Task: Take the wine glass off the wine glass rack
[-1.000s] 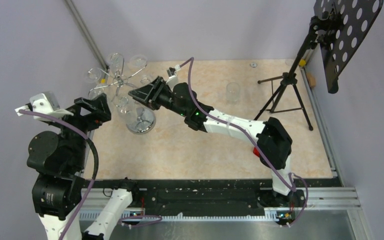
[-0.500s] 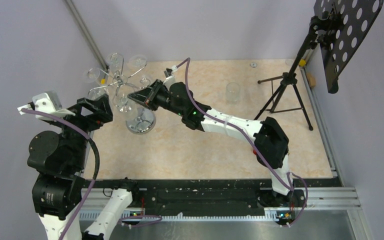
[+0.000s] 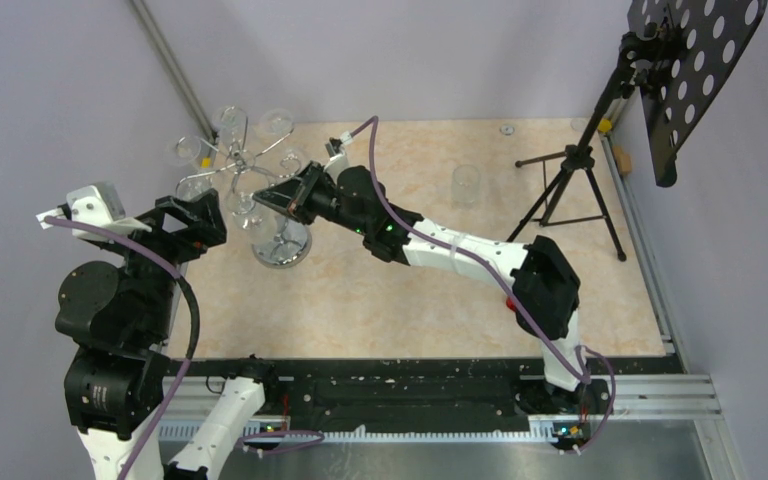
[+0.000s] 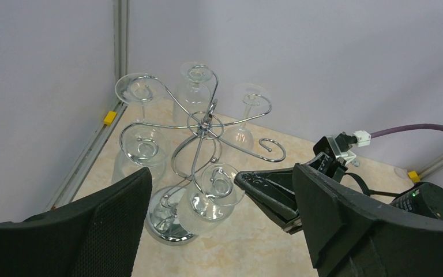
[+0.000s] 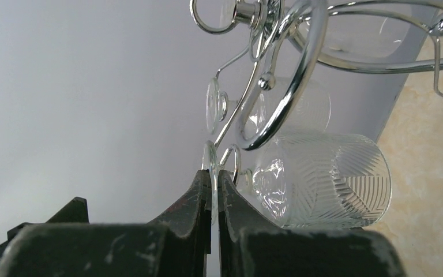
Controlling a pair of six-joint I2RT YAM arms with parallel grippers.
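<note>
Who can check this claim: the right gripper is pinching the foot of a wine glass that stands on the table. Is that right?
Not quite. The right gripper pinches the foot of a wine glass, but that glass hangs upside down from the rack, not on the table; the left wrist view shows it.

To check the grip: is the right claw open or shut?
Shut. The right claw pinches the thin foot of the clear patterned wine glass, which hangs on the shiny chrome wire rack.

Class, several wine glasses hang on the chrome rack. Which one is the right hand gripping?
The wine glass on the rack arm facing the right hand: its foot is clamped there; the others hang free.
</note>
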